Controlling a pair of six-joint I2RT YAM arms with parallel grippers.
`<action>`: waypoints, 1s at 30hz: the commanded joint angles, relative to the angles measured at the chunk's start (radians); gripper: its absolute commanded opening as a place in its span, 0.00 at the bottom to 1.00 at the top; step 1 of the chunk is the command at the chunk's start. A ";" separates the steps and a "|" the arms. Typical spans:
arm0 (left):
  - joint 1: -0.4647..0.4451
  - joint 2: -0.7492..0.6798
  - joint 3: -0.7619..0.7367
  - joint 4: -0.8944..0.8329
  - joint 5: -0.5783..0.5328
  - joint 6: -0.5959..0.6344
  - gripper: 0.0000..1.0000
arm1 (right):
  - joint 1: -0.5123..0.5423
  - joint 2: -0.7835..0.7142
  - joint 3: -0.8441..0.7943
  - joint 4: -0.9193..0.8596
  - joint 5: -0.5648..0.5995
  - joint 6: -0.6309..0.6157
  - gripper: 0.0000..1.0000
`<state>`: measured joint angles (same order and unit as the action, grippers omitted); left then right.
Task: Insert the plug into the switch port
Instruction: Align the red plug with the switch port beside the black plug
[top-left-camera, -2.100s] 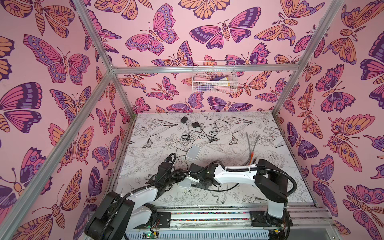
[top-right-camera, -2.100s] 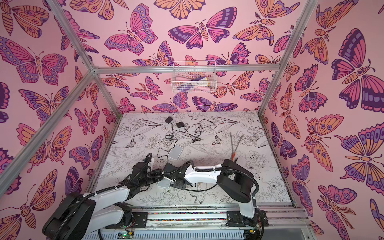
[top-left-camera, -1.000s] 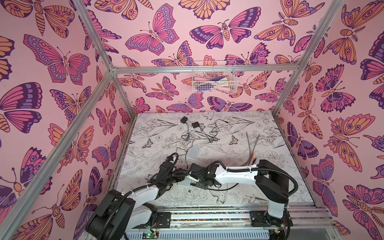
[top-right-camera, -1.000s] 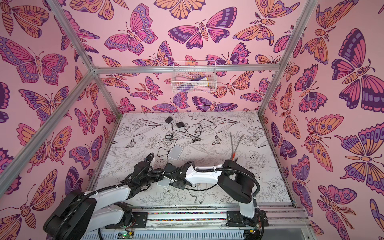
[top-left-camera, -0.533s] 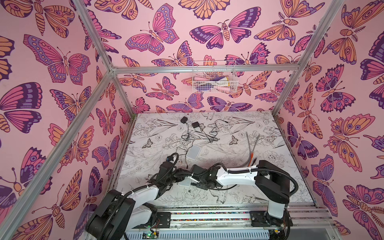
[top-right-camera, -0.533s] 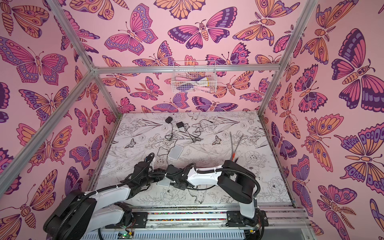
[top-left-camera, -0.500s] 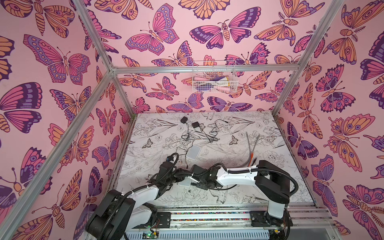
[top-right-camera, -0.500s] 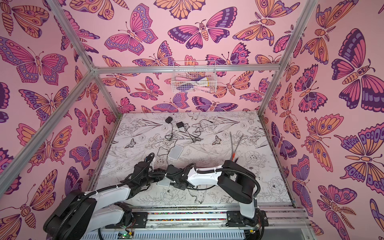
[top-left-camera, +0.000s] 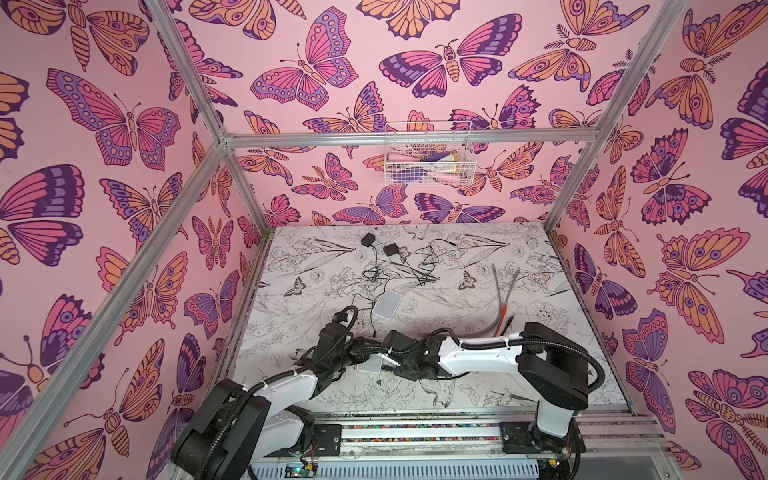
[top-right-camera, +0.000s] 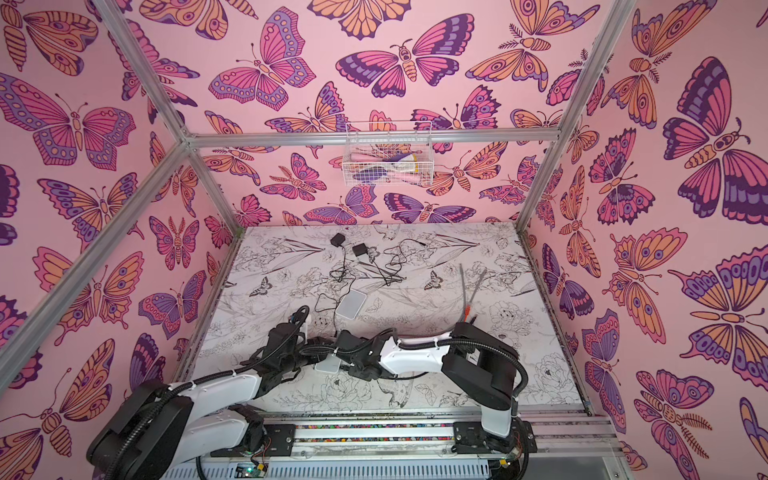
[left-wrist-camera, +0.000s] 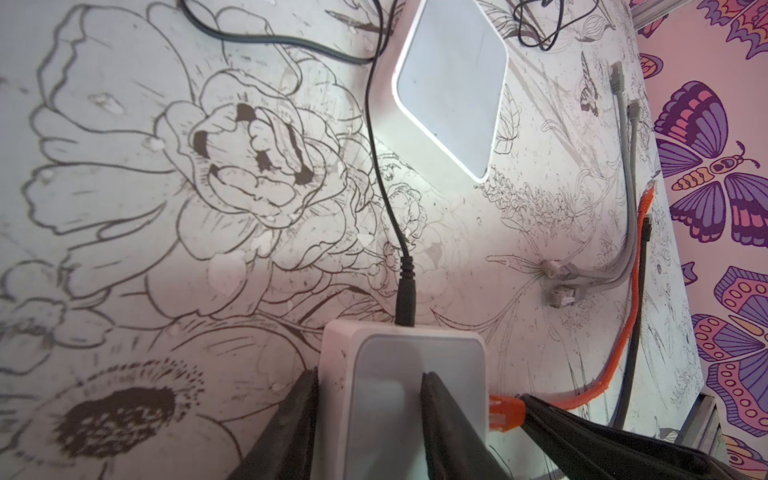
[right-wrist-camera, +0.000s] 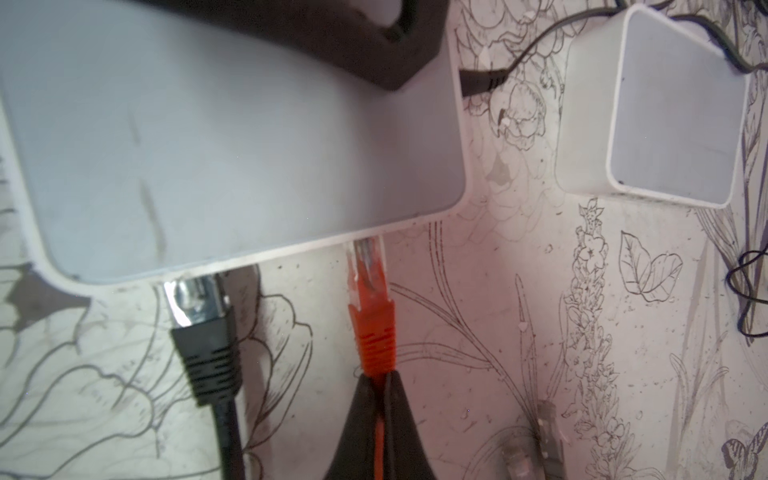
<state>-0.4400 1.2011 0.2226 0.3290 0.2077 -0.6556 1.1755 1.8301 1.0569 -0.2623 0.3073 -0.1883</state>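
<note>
Near the middle of the tabletop (right-wrist-camera: 478, 311), between both arms: the switch (left-wrist-camera: 399, 353), pinched across its casing by the left end effector (left-wrist-camera: 370, 390) at roughly half spread. On its right side, the orange plug (right-wrist-camera: 371, 316), clear tip at the port mouth beside a seated black plug (right-wrist-camera: 208, 345), gripped at the tail of its boot by the right end effector (right-wrist-camera: 377, 382), closed almost completely. Cannot tell how deep the tip sits; hidden under the casing rim.

Likely to jam or bend the latch tab if pushed slightly askew, given a grip so far behind the tip. Could buckle the flexible cable instead of seating. Might shove the switch leftward with any slip on smooth plastic, or tug the power lead (left-wrist-camera: 405, 291) loose on the far side.

No brand, label or legible writing anywhere on the switch, the second white box (right-wrist-camera: 665, 124) or the cables.
</note>
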 joint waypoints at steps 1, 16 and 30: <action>-0.015 0.015 0.007 -0.069 0.015 0.016 0.43 | 0.017 -0.032 0.000 0.063 -0.022 -0.017 0.00; -0.029 0.005 -0.004 -0.069 0.024 0.016 0.42 | 0.016 -0.026 0.005 0.106 -0.037 0.012 0.00; -0.092 -0.047 -0.039 -0.069 0.009 -0.012 0.42 | -0.012 -0.063 0.008 0.162 -0.148 0.070 0.00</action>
<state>-0.4965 1.1690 0.2127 0.3084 0.1516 -0.6533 1.1709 1.8198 1.0424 -0.2348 0.2180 -0.1539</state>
